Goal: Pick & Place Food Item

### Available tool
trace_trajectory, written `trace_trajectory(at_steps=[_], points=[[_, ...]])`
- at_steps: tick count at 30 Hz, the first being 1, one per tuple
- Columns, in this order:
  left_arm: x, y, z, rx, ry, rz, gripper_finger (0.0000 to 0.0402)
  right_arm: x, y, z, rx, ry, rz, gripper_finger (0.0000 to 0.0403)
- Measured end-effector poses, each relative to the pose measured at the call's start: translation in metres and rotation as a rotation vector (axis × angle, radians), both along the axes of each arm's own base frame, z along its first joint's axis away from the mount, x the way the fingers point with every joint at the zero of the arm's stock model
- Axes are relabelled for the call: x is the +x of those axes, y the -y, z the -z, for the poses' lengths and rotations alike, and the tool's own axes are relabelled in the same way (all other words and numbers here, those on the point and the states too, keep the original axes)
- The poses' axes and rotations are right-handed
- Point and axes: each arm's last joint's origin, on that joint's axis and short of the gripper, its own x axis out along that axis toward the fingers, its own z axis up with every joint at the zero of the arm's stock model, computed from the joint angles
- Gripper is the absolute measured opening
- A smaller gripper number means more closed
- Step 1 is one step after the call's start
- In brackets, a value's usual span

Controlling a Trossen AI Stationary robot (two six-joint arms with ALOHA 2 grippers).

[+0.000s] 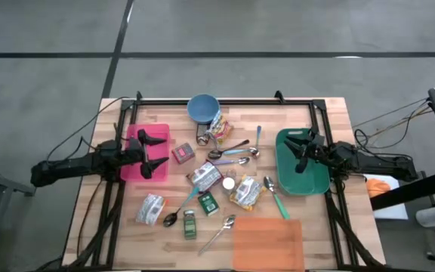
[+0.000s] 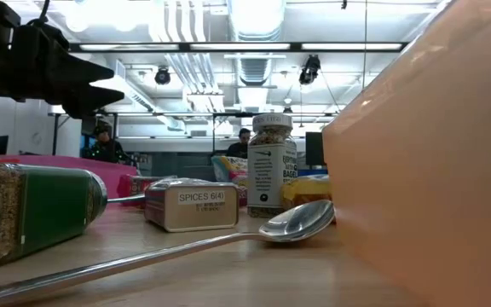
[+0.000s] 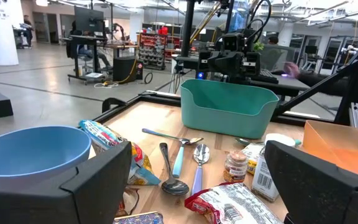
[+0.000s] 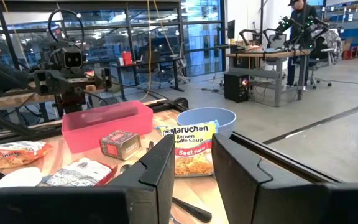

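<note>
Overhead, seen from above: wooden surface crowded at its middle with food packets, spice tins, jars and spoons. Left gripper hovering over pink bin, fingers spread wide, holding nothing. Right gripper hovering over green bin, fingers narrowed to a slim gap, nothing between them. Ramen packet, labelled as beef ramen soup in the right wrist view, leaning against blue bowl at the far edge, with other packets near the middle such as silver snack bag. Likely trouble: items packed close, so a descending gripper probably nudging spoons or a neighbouring tin; crinkly packets liable to slip or fold; narrow right fingers needing to widen before any pick.
</note>
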Motion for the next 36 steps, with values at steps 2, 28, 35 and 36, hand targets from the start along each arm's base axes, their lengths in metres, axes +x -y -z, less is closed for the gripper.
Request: trace_trajectory(at_steps=[2,28,35,36], points=[[0.000,0.000,0.000,0.000,0.001,0.000,0.0372,0.000,0.000,0.000,0.000,0.000,0.000,0.0104],[0.000,0.000,0.000,0.000,0.000,0.001,0.0372,-0.009,0.000,-0.035,-0.037,0.375,0.005,0.0104],[0.000,0.000,0.000,0.000,0.000,0.001,0.0372,-0.017,-0.002,-0.049,0.010,0.577,-0.057,0.0104],[0.000,0.000,0.000,0.000,0.000,0.000,0.0372,-0.016,-0.002,-0.049,0.011,0.575,-0.072,0.0104]])
